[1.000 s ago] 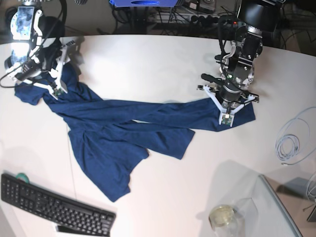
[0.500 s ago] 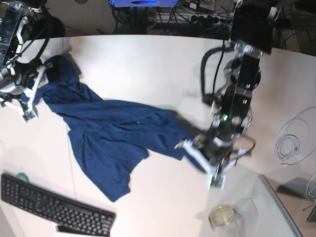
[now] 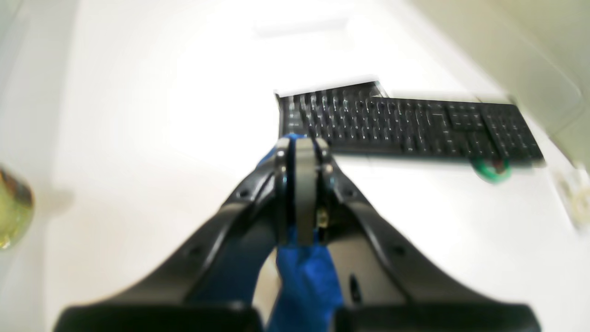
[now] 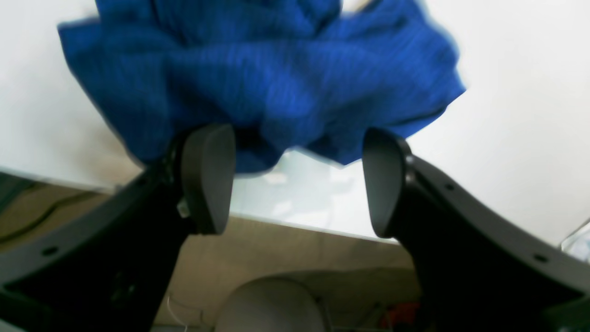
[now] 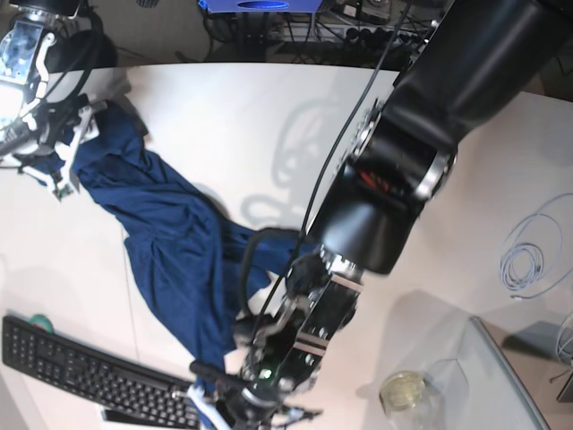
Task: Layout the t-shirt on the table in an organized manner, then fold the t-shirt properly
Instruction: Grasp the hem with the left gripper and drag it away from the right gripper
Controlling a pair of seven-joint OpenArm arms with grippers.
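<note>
We are in the laying-out stage: the t-shirt [image 5: 170, 242] lies bunched and twisted on the white tabletop [image 5: 269, 116], running from the far corner on the base view's left down toward the black keyboard [image 5: 98, 372] at the near edge. No fold has begun.

Our left end effector [image 3: 300, 154] is clamped flat on a strip of the blue cloth, its jaws pressed together with the fabric trailing down between them; in the left wrist view it hangs above the tabletop just short of the keyboard. Our right end effector [image 4: 295, 180] stands with its jaws wide apart and nothing between them; the shirt's bunched end lies just beyond its fingertips [image 4: 207, 175] at the table's edge, and we cannot tell whether a pad brushes the cloth.

As we judge it, the next move calls for the right end effector to close on that bunched end, then for both arms to draw apart and spread the shirt flat, clear of the keyboard and the glass jar [image 5: 405, 391].
</note>
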